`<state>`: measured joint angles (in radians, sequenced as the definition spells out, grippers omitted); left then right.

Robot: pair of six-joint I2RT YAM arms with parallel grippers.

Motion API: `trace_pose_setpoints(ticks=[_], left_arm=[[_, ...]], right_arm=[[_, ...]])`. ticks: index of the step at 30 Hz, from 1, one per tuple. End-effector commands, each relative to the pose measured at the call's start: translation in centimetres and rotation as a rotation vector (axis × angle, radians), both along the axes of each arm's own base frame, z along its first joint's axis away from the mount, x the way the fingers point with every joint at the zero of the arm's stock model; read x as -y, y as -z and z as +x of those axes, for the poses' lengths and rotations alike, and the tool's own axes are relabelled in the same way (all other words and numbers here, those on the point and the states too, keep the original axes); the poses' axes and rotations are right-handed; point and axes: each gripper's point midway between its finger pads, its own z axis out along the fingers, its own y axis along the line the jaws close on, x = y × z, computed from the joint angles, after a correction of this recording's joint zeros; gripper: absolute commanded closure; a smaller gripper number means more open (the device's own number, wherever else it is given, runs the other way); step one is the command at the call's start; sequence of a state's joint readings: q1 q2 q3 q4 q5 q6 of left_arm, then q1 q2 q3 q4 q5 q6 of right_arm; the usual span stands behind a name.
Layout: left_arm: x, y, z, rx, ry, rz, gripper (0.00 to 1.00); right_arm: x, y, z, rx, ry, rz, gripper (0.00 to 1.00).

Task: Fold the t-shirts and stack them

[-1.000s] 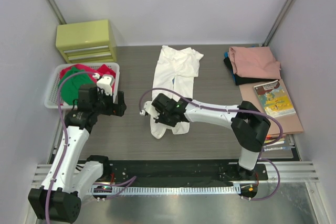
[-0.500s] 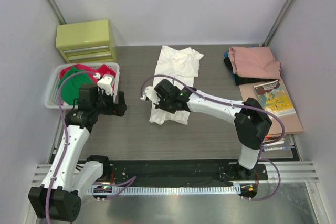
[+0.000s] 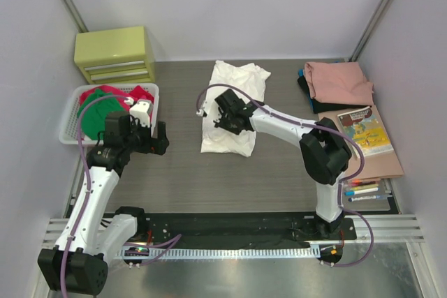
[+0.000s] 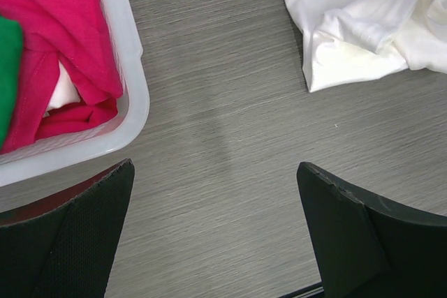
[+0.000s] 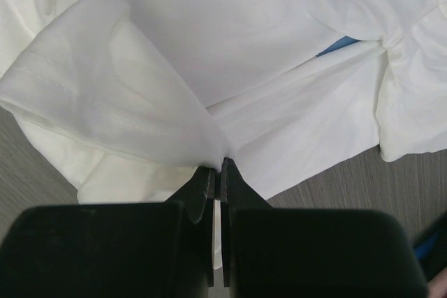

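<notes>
A white t-shirt (image 3: 239,82) lies crumpled at the middle of the table, its near part doubled back over itself. My right gripper (image 3: 223,118) sits above it, shut on a pinched fold of the white cloth (image 5: 218,164). A bit of blue print (image 5: 339,45) peeks from a crease. My left gripper (image 3: 160,139) hovers open over bare table (image 4: 215,165), to the left of the shirt's corner (image 4: 349,54), with nothing between its fingers. Red (image 3: 140,93) and green (image 3: 94,113) t-shirts fill the basket. A folded salmon-pink t-shirt (image 3: 340,82) rests on a black one (image 3: 316,105) at the right.
The white slotted basket (image 3: 68,136) stands at the left, its rim (image 4: 133,102) close to my left gripper. A yellow-green drawer unit (image 3: 115,54) is at the back left. A book (image 3: 364,130), a brown mat (image 3: 387,164) and markers (image 3: 363,190) lie at the right.
My right gripper has carried the shirt's near end away from the arm bases, doubling it over the far part. The shirt now looks much shorter. The left arm has not moved.
</notes>
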<state>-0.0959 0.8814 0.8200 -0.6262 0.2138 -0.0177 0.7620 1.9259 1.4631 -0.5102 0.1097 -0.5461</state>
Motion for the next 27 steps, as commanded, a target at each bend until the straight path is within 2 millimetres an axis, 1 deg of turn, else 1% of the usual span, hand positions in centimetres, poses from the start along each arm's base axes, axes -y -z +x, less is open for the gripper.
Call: trace_pose_setpoints(ticks=[1,2,3,5,9,19,22,23,25,26,27], left_arm=[[0.2,-0.2,0.2,0.014,0.016,-0.008,0.00],[0.2,-0.3,0.2,0.015,0.016,-0.008,0.00],[0.2,-0.2,0.2,0.014,0.016,-0.008,0.00],[0.2,-0.3,0.3,0.017,0.015,-0.007,0.00],[0.1,-0.2,0.2,0.015,0.015,-0.005,0.00],[0.2,-0.2,0.2,0.015,0.020,-0.008,0.00],[0.3,-0.2,0.2,0.016,0.025,-0.012,0.00],[0.4,-0.2,0.2,0.015,0.027,-0.011,0.00],[0.5,-0.2,0.1,0.014,0.033,-0.015,0.00],[0.5,-0.2,0.1,0.014,0.033,-0.016,0.00],[0.5,-0.2,0.1,0.014,0.034,-0.017,0.00]], right_arm=[[-1.5,-2.9,3.1,0.102,-0.018,0.054,0.99],[-1.5,-2.7,3.4,0.102,-0.018,0.052,0.99],[-1.7,-3.2,3.9,0.113,-0.020,0.060,0.99],[-1.8,-3.4,4.4,0.122,-0.023,0.059,0.99],[-2.0,-3.3,5.6,0.137,-0.020,0.051,0.99],[-0.6,-1.2,7.9,0.142,0.042,0.027,0.99],[-0.1,-1.5,8.4,0.167,0.077,0.032,0.98],[0.3,-1.8,9.0,0.207,0.107,0.035,0.69],[0.3,-2.6,9.5,0.262,0.124,0.059,0.33],[0.5,-2.8,9.5,0.275,0.133,0.061,0.27],[0.5,-2.8,9.6,0.275,0.136,0.067,0.23]])
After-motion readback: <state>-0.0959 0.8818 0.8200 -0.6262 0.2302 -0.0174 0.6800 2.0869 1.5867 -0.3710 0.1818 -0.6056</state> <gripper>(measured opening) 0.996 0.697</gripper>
